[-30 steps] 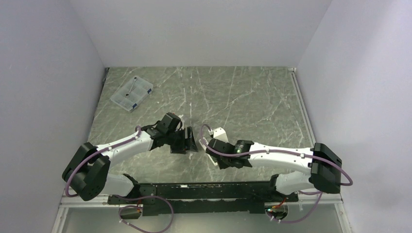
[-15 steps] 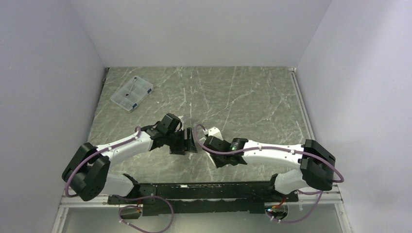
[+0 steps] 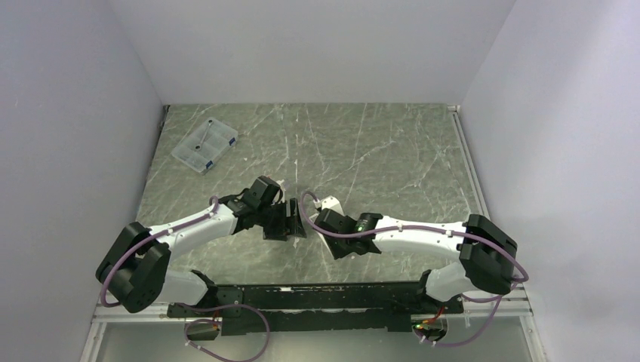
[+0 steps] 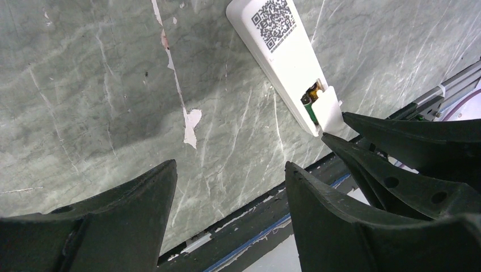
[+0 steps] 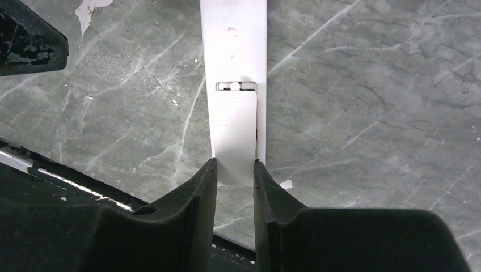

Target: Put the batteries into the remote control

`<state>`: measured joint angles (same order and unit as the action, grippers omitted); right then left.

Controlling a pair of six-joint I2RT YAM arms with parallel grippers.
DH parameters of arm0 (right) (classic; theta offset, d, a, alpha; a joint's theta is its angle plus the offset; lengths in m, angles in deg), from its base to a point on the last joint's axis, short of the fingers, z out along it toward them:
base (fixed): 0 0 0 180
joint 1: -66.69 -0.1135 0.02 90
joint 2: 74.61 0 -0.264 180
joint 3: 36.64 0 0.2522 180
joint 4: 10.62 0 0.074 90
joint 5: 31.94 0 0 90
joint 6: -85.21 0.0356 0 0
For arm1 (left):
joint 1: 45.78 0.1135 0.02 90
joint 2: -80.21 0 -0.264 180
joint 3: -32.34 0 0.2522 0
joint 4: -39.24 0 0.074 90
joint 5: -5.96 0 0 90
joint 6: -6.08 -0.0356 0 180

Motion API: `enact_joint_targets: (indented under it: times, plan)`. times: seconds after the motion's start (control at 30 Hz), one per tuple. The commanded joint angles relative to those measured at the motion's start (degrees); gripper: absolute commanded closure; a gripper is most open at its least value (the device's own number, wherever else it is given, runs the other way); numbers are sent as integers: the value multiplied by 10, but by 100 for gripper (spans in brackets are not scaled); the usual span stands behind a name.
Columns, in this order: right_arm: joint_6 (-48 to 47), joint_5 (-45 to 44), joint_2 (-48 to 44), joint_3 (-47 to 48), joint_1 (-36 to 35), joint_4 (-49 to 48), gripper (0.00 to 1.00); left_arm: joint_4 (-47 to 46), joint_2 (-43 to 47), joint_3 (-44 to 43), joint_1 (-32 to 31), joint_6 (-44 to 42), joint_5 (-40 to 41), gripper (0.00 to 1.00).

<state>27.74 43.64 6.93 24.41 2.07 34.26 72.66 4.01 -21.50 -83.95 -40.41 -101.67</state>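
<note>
remote control (image 4: 281,39), cover (image 5: 235,130) smooth white plastic; table (image 4: 85,85) veined marble-look, chipped; fingers (image 5: 195,221) matt black plastic.

Quick count: 1 remote control (image 4: 276,45), 2 batteries (image 4: 311,101), 1 cover piece (image 4: 329,111), 1 clear box (image 3: 204,145), and 2 claws, the left claw (image 4: 230,165) and the right claw (image 5: 234,162).

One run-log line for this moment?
remote: face down | batteries: seated, partly exposed | cover: partly on | right gripper: pinching cover end | left gripper: open, empty, nearby
</note>
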Motion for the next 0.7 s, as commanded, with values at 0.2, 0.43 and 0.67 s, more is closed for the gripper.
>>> enact_joint_targets:
  times: [0.2,0.43,0.67]
  plan:
    - [-8,7,6,5,7,-23,86,4,16,0,1,-11,6,25]
    - [-9,8,8,1,10,-24,84,6,14,-4,1,-14,8,25]
    - [-11,9,9,-3,14,-24,81,11,12,-8,1,-16,8,25]
